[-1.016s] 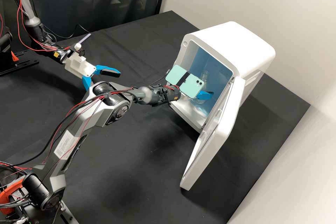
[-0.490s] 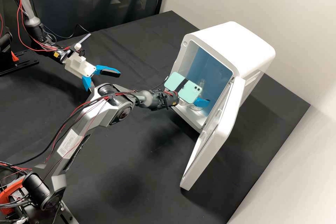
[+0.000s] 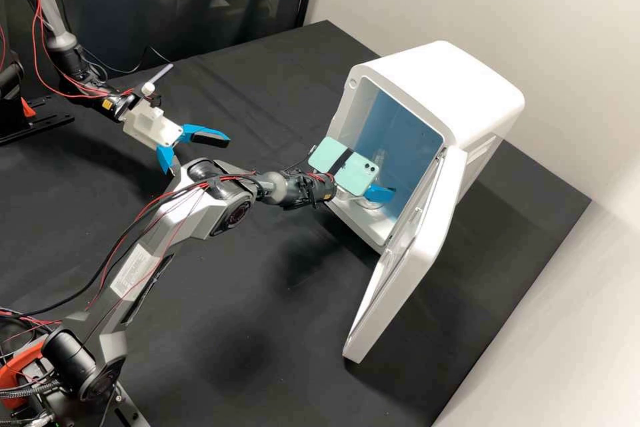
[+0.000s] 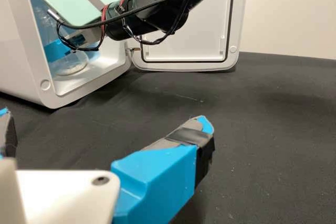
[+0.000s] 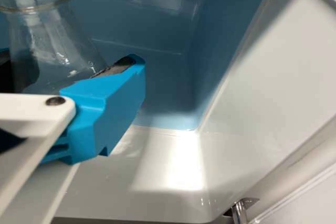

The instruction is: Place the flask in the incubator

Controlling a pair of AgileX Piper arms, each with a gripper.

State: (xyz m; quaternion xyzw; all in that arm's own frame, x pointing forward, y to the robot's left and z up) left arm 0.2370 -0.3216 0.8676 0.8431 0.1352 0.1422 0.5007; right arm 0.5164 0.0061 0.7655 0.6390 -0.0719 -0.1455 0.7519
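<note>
One thing had changed. At upper left, the left pincer [image 3: 190,141] hung wide open and empty above the bench [image 3: 267,320]. Right of centre, the right pincer [image 3: 377,192], closed on the flask [image 5: 47,38], had sunk inside the incubator [image 3: 453,87], bringing the flask down to its floor; release looked due next.

Flask [image 5: 47,40] in incubator [image 3: 453,93], on floor, near opening.

The clear glass conical flask [image 5: 44,40] stands upright inside the white box-shaped incubator [image 3: 453,87], its base down at the white floor, near the front opening. The incubator has blue inner walls and sits on the black surface [image 3: 267,320], its door [image 3: 407,260] swung wide open.
</note>
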